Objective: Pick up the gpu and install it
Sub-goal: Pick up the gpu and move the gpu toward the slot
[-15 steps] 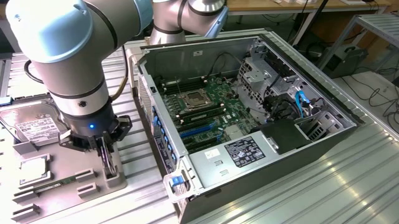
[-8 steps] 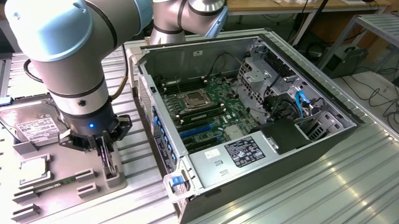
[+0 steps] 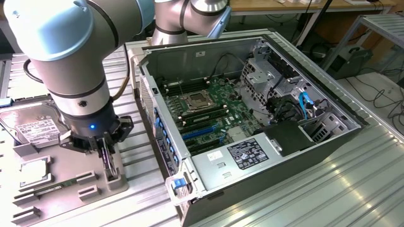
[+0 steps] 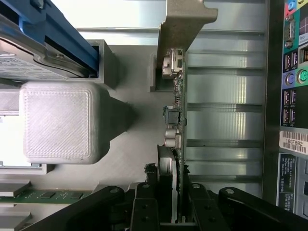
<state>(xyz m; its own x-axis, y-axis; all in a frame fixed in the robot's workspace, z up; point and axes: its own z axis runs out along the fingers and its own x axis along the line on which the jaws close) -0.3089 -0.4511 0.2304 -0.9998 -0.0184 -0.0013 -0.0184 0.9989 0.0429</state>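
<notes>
Arm (image 3: 69, 61) vertical over the grey holder (image 3: 121, 183), fingers (image 4: 144, 207) clamped on the upright gpu (image 4: 177, 120).

Ribbed metal table (image 3: 353, 189), wooden desk (image 3: 284, 5) behind

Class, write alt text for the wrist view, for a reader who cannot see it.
The tool grips the gpu edge-on, its silver bracket at the far end, standing in a grey holder. A computer case's rear ports line one side.

A robotics lab or workshop: a robot arm (image 3: 69, 56) stands over a ribbed aluminium desk (image 3: 353, 189) carrying an open computer case (image 3: 189, 61) and grey part fixtures (image 3: 88, 192); wooden benches (image 3: 284, 5) and loose floor cables (image 3: 382, 97) lie behind.
</notes>
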